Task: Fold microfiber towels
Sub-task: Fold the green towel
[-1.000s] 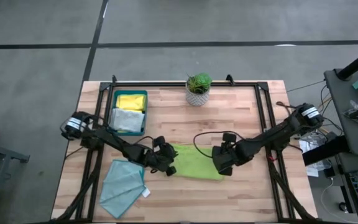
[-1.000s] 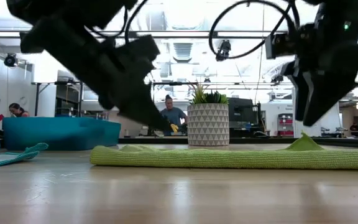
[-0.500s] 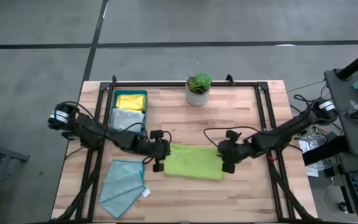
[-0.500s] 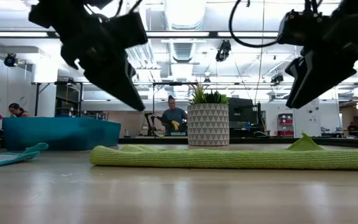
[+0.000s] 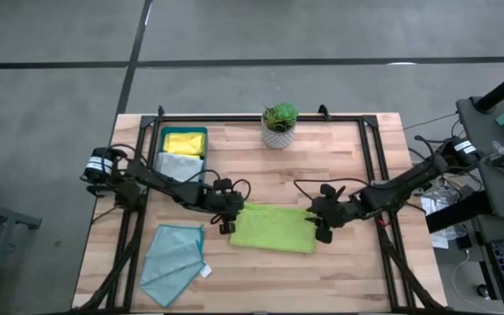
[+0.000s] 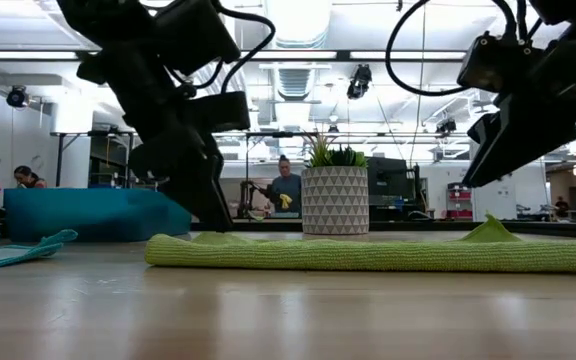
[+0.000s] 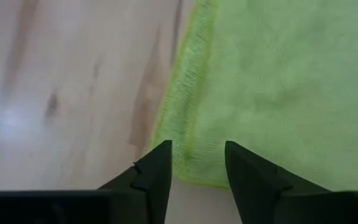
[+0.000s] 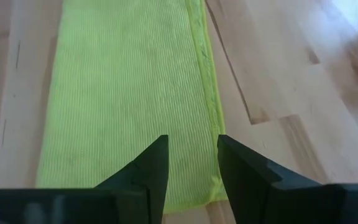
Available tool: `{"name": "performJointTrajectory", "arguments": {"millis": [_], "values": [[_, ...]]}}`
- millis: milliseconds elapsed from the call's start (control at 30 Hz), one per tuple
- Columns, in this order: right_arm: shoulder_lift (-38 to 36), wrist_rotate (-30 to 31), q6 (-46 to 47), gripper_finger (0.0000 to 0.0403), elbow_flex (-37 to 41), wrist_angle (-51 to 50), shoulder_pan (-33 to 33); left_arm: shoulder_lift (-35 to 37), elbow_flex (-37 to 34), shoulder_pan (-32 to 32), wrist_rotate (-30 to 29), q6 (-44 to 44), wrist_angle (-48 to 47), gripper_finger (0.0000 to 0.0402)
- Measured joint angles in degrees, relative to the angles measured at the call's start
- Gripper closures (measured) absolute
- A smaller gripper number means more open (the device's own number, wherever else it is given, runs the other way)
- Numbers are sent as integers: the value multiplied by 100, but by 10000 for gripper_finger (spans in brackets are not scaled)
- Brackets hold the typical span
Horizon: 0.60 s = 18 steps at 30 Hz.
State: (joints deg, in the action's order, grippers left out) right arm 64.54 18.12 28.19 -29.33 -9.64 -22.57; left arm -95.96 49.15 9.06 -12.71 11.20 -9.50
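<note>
Across the lime towel (image 5: 273, 228) I have a gripper at each short end — left gripper (image 5: 227, 216), right gripper (image 5: 322, 223), both part-open and empty — long axis running between them.

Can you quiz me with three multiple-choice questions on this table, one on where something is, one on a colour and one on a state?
1. Where is the teal towel?
A. In the tray
B. On the table's front left
C. Under the plant

2. What colour is the towel between the grippers?
A. Lime green
B. Grey
C. Yellow

3. How is the left gripper?
A. Shut on the green towel
B. Open above the green towel's edge
C. Holding the plant

Answers:
1 B, it lies flat on the bare wood, in front of the tray.
2 A, the green towel lies folded between the left gripper and the right gripper.
3 B, the wrist view shows its fingers apart with nothing between them.
</note>
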Motion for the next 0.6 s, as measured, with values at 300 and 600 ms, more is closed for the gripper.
{"name": "performJointTrajectory", "arguments": {"millis": [300,600], "values": [[39,0,32,274,3,16,0,-2,-2,-7,181,39,-4,272],[39,-1,34,280,3,15,0,-144,-2,-7,192,48,-4,329]]}}
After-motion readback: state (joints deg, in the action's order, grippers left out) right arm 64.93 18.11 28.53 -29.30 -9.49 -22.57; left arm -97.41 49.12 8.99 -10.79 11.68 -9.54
